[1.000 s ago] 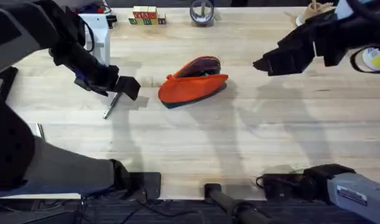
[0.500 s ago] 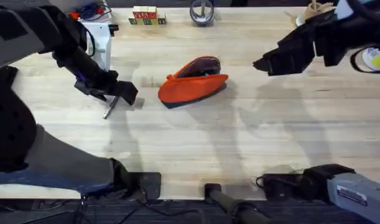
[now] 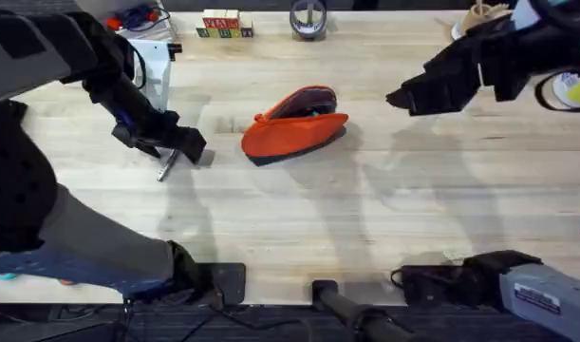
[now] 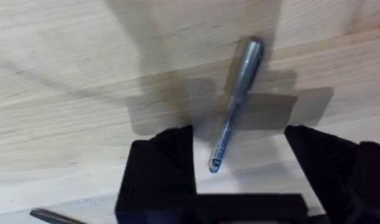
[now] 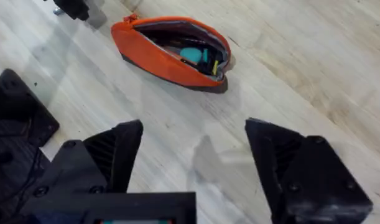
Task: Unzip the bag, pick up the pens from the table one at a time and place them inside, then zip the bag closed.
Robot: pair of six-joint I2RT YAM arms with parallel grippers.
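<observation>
The orange bag (image 3: 294, 131) lies mid-table with its zipper open; in the right wrist view the bag (image 5: 153, 57) gapes, with teal and yellow items showing inside. A silver-grey pen (image 3: 166, 167) lies on the table (image 3: 299, 218) to the bag's left. My left gripper (image 3: 183, 148) hovers low over that pen's upper end, open. In the left wrist view the pen (image 4: 237, 93) runs between the two black fingers (image 4: 168, 163), untouched. My right gripper (image 3: 403, 98) hangs open above the table, to the right of the bag and apart from it.
Lettered wooden blocks (image 3: 220, 26) and a metal ring (image 3: 308, 17) stand at the table's far edge. A white stand (image 3: 149, 47) is behind the left arm. A cup-like item (image 3: 567, 90) sits at the far right. Bare wood stretches in front of the bag.
The left gripper has shifted slightly left and toward the pen. Bag, pen and right arm have stayed put.
</observation>
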